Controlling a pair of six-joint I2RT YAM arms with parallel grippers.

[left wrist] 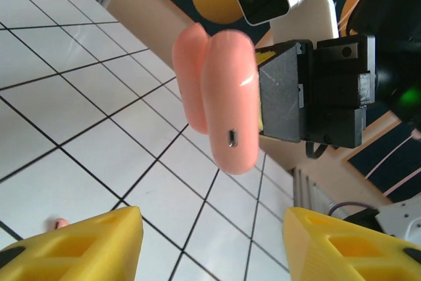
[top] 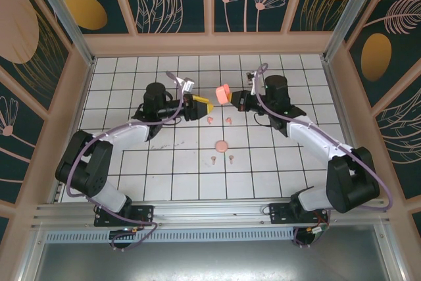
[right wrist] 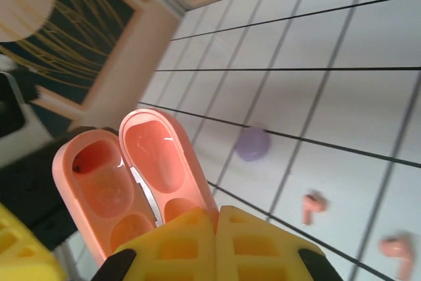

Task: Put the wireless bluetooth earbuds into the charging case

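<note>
Right claw (top: 231, 96) pinches the open coral charging case (top: 222, 91) aloft, upper centre of the overhead view, so the left claw (top: 205, 106), parted and empty, should take over the case next, leaving the coral earbuds (top: 209, 120) lying on the tabletop (top: 118, 83) just below it in the frame for now.

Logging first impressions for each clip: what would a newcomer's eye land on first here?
The open coral charging case, clamped in the right gripper above mid-table. Facing it, the left gripper hangs open and empty. Beneath them, tiny pink earbuds lie scattered on the white tiled table.
</note>
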